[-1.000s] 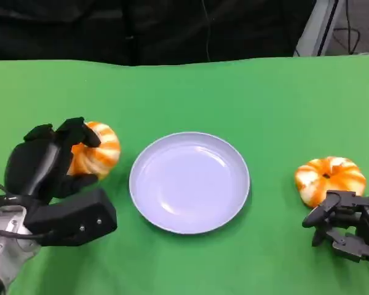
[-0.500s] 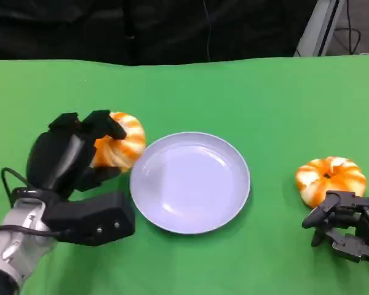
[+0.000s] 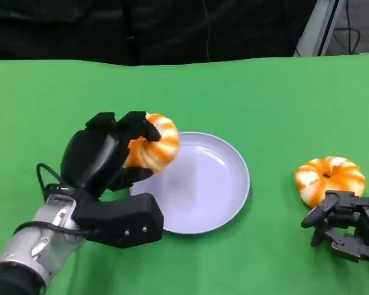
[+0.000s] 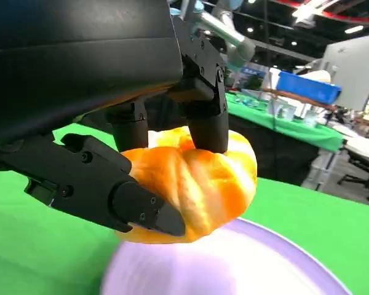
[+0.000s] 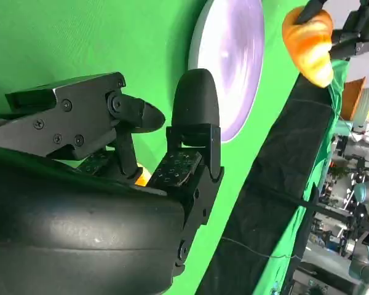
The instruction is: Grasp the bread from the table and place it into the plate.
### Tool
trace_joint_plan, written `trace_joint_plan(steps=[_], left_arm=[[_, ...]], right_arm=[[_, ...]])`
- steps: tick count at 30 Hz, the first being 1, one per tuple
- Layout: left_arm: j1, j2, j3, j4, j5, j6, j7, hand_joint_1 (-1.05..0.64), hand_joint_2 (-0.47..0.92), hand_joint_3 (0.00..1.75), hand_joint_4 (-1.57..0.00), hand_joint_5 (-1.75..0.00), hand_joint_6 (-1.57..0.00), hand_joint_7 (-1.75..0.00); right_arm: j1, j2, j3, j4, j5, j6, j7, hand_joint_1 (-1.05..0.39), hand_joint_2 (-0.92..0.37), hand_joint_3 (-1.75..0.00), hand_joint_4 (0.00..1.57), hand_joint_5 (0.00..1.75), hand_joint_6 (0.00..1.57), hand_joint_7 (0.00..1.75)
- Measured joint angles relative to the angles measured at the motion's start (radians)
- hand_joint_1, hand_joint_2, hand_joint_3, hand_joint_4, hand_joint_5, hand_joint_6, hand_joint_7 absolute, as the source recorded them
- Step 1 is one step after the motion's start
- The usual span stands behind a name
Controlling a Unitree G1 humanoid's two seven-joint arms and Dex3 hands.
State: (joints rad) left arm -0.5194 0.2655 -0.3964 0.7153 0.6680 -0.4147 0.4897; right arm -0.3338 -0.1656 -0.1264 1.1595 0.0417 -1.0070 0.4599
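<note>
Bread held over the rim of the plate, not yet put down.

A twisted orange-and-white bread (image 3: 152, 142) is clamped between the fingers of the left hand (image 3: 104, 158) and is carried above the far-left rim of the plate (image 3: 224, 184); in the left wrist view the bread (image 4: 197, 184) is seen lifted clear of the pale purple plate (image 4: 246, 270). If it is released here, the rounded, glossy loaf could be dropped on the rim and could roll back onto the green table (image 3: 246, 92), because the plate is shallow and smooth. The grip seems to be taken only on the sides, so the soft loaf may be slipped or squeezed out of shape. A second similar bread (image 3: 329, 178) lies just beside the right hand (image 3: 347, 228), which rests on the table with its fingers curled in on nothing.
</note>
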Motion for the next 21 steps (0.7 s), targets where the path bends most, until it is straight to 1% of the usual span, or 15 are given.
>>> trace_joint_plan(steps=[2, 4, 9, 11, 18, 19, 21], left_arm=[[-0.006, -0.009, -0.006, 0.001, 0.006, 0.000, -0.003, -0.16, 0.92, 0.13, -0.46, -1.75, -0.49, -1.53], [-0.012, -0.017, -0.013, 0.002, 0.009, 0.000, -0.008, -0.16, 0.92, 0.14, -0.45, -1.75, -0.48, -1.56], [-0.024, -0.039, -0.025, 0.015, 0.013, 0.001, -0.020, -0.15, 0.92, 0.17, -0.46, -1.75, -0.48, -1.59], [-0.030, -0.050, -0.029, 0.024, 0.013, 0.000, -0.024, -0.17, 0.92, 0.18, -0.47, -1.75, -0.48, -1.58], [-0.053, -0.078, -0.040, 0.076, 0.013, -0.012, -0.034, -0.15, 0.92, 0.22, -0.50, -1.75, -0.53, -1.54], [-0.055, -0.080, -0.040, 0.079, 0.013, -0.014, -0.034, -0.15, 0.92, 0.20, -0.50, -1.74, -0.56, -1.49], [-0.059, -0.083, -0.041, 0.090, 0.011, -0.024, -0.035, -0.15, 0.92, 0.20, -0.51, -1.73, -0.57, -1.46]], right_arm=[[0.000, 0.000, 0.001, 0.000, -0.001, 0.000, -0.003, 0.09, -0.81, -0.65, 0.91, 1.34, 0.97, 0.94], [0.000, 0.001, 0.002, 0.000, -0.001, 0.000, -0.003, 0.09, -0.81, -0.65, 0.91, 1.34, 0.97, 0.94], [0.000, 0.001, 0.007, 0.000, -0.009, -0.001, -0.015, 0.07, -0.81, -0.64, 0.92, 1.34, 0.97, 0.94], [0.000, 0.001, 0.009, 0.000, -0.015, -0.003, -0.020, 0.08, -0.81, -0.64, 0.92, 1.34, 0.97, 0.93], [0.000, 0.002, 0.010, 0.000, -0.018, -0.009, -0.023, 0.06, -0.81, -0.62, 0.92, 1.33, 0.97, 0.92], [0.000, 0.002, 0.011, 0.000, -0.018, -0.012, -0.025, 0.06, -0.81, -0.62, 0.92, 1.33, 0.97, 0.92], [0.000, 0.002, 0.011, 0.000, -0.018, -0.015, -0.025, 0.05, -0.81, -0.62, 0.92, 1.33, 0.97, 0.92]])
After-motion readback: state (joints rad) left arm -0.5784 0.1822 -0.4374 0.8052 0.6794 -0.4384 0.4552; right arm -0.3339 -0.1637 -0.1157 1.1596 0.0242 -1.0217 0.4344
